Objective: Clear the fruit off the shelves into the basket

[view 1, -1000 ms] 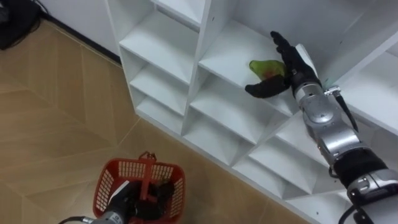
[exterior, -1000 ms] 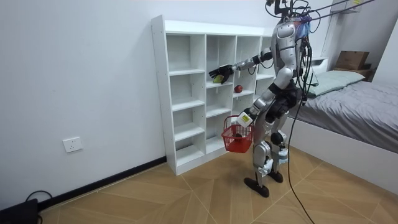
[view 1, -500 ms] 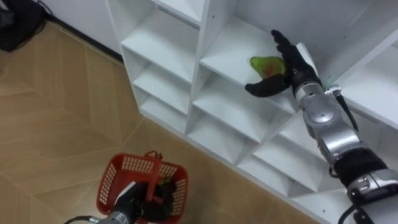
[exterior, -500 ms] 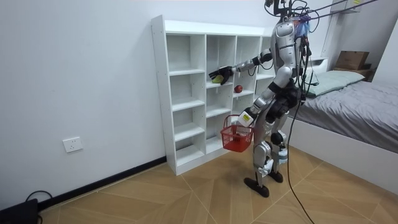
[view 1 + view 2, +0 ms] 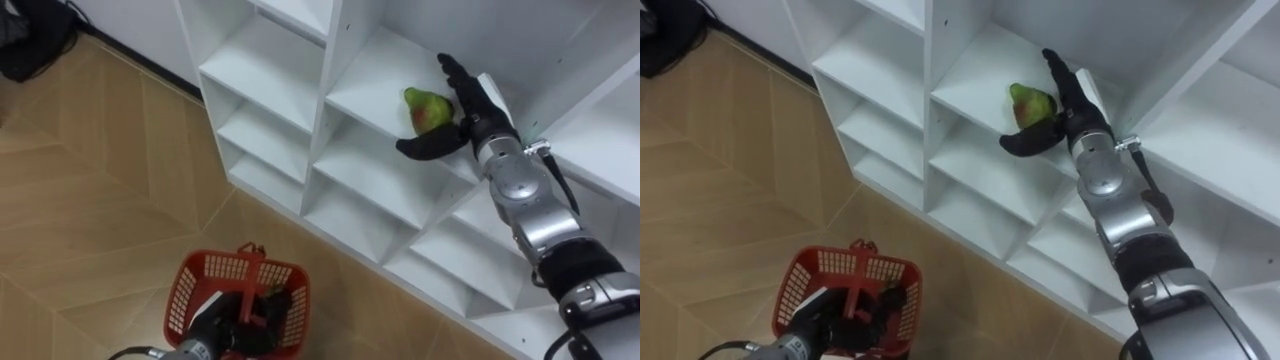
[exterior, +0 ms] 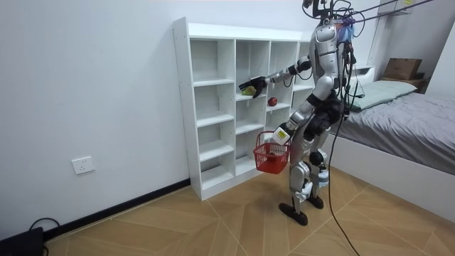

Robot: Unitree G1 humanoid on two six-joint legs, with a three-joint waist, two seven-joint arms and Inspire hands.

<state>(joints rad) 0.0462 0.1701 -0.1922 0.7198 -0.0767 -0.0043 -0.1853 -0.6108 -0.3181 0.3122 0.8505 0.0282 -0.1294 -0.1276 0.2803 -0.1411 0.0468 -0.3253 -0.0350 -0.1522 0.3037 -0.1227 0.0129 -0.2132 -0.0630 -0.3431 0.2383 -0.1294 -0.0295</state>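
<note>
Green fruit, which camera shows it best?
Left eye view: the green fruit shows close and nearly whole beside the right hand. The right eye view is much the same; the room view gives a speck.

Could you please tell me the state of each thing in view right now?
Pear: lying on a shelf, not lifted.
Right hand: open, cupped beside the pear.
Basket: upright, hanging from the left hand.
Left hand: shut on the basket's handle.
Red fruit: resting in a neighbouring compartment.
</note>
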